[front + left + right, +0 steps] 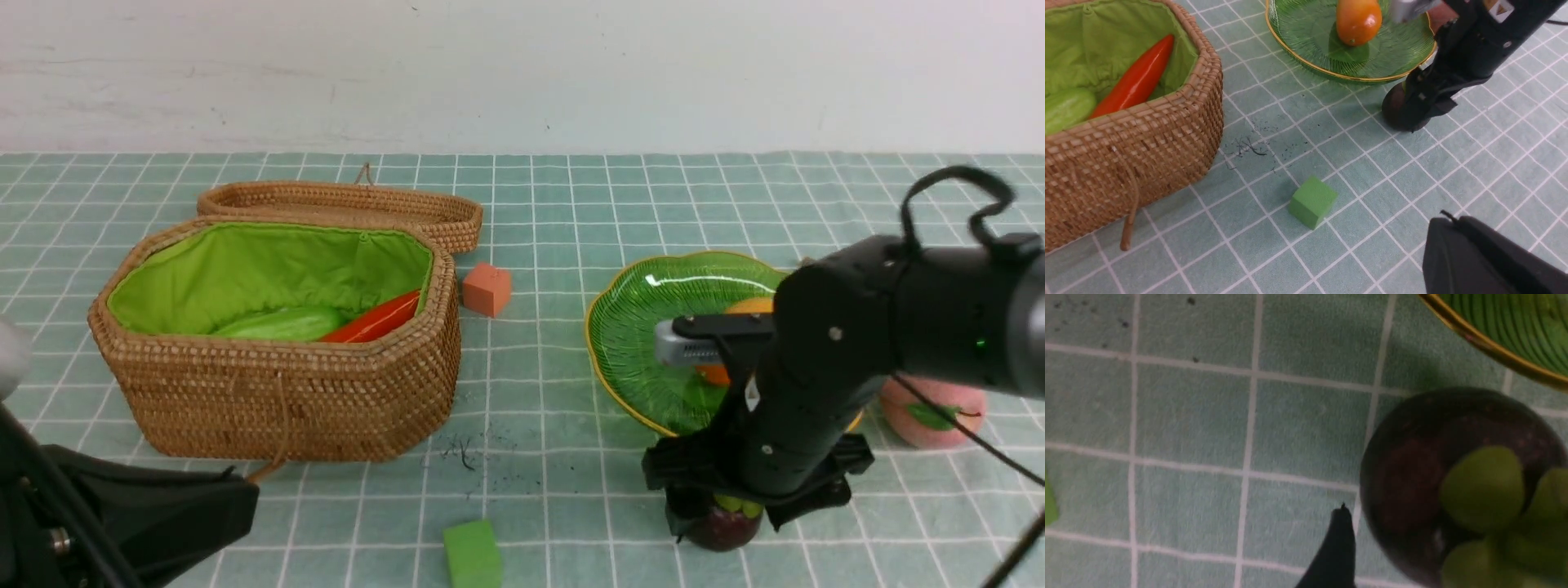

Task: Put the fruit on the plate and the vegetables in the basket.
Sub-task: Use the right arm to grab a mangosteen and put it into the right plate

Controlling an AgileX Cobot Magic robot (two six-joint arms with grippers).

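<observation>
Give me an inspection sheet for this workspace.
Surface: checked green cloth, dark specks by the basket.
Job's things: basket open, cucumber and pepper inside, lid behind; mango on plate; mangosteen and peach on cloth; eggplant not seen.
Clutter: orange cube, green block.
Grippers: right gripper open, straddling the mangosteen; left gripper shut, nothing seen in it.
Cables: black cable looping off the right arm.
Surroundings: white wall.
</observation>
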